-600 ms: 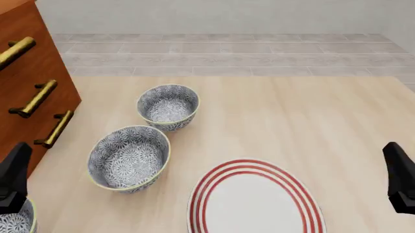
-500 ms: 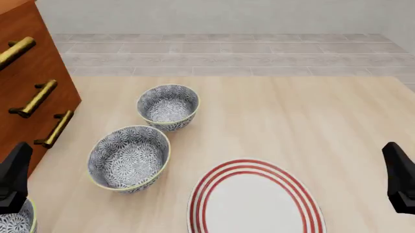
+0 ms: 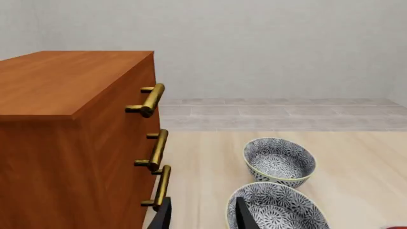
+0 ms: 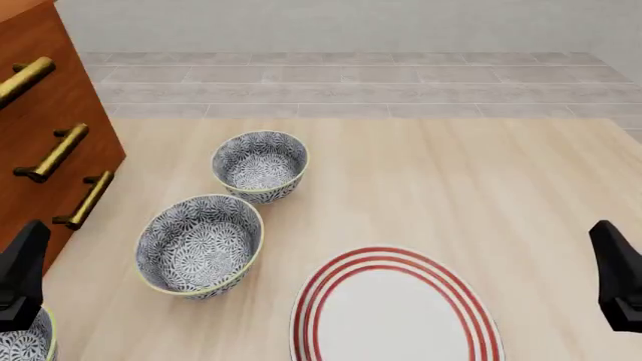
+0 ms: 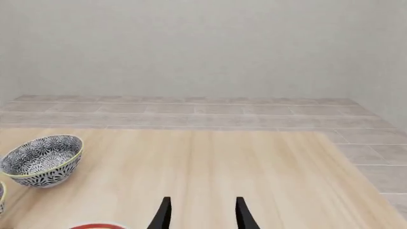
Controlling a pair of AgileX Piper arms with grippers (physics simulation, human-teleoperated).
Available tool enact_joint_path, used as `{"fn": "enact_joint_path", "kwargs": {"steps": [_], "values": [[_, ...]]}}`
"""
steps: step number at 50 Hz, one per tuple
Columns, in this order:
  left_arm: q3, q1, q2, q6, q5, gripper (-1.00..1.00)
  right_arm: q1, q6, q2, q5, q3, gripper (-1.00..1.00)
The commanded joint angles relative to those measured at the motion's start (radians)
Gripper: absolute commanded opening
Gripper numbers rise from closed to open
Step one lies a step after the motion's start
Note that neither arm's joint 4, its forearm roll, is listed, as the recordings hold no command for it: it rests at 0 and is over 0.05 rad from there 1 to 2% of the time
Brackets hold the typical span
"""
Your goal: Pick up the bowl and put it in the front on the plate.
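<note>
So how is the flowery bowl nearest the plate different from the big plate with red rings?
The blue-grey floral bowl is deep with tall sides; the white red-ringed plate is flat. The bowl is patterned all over with a yellow-green rim; the plate is plain white inside its three red rings. The plate is wider. Both are round, empty and sit on the wooden table.

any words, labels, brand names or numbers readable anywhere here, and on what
None: no readable text in any view.
The bowls carry only a floral pattern.
The plate carries only red rings.
The wooden cabinet and its brass handles are unmarked.
</note>
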Motion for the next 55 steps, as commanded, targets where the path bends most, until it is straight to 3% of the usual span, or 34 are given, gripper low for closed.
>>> {"fn": "enact_joint_path", "kwargs": {"steps": [1,7,13,18,38,55], "values": [[0.0,0.0,0.0,0.0,0.0,1.0,0.007,-0.006,0.033,-0.009,-0.026,1.0],[0.0,0.0,0.0,0.0,0.0,1.0,0.021,-0.024,0.093,-0.055,-0.058,1.0],[0.0,0.0,0.0,0.0,0.0,1.0,0.057,-0.027,0.277,-0.182,-0.104,1.0],[0.0,0.0,0.0,0.0,0.0,1.0,0.083,-0.029,0.344,-0.217,-0.13,1.0],[0.0,0.0,0.0,0.0,0.0,1.0,0.145,-0.065,0.555,-0.273,-0.247,1.0],[0.0,0.0,0.0,0.0,0.0,1.0,0.256,-0.074,0.791,-0.318,-0.376,1.0]]}}
